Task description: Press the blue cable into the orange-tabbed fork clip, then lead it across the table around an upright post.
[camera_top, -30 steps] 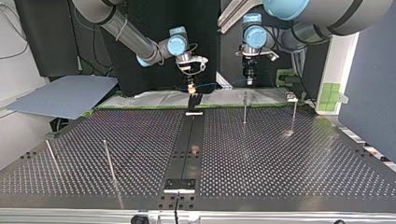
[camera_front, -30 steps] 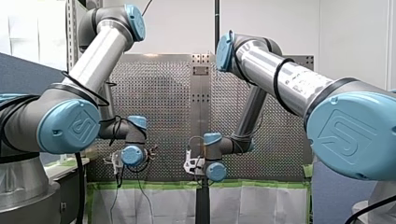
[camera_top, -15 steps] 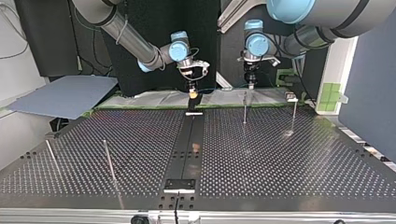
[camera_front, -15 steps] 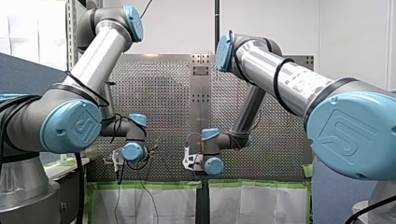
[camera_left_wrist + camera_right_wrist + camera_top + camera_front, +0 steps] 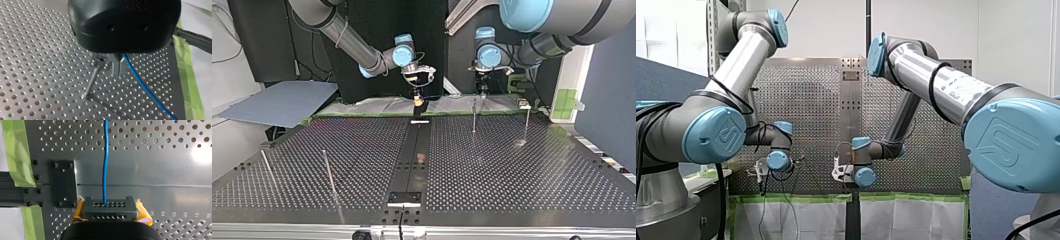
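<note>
Top view, dial centred on the perforated table (image 5: 512, 175). Nearest, at 8 o'clock: two thin leaning posts (image 5: 328, 172). A dark centre rail (image 5: 414, 155) runs from 6 to 12. At 1 o'clock stand an upright post (image 5: 474, 116) and, further out, a second post (image 5: 527, 124). The fork clip (image 5: 420, 111) is at 12, at the far edge. My right gripper (image 5: 417, 100), yellow-padded, sits right on top of it, jaws closed on the blue cable (image 5: 105, 165). The cable runs straight toward 3 o'clock to my left gripper (image 5: 482, 93), whose metal fingers (image 5: 117, 65) are pinched on it, just beside the upright post's top.
</note>
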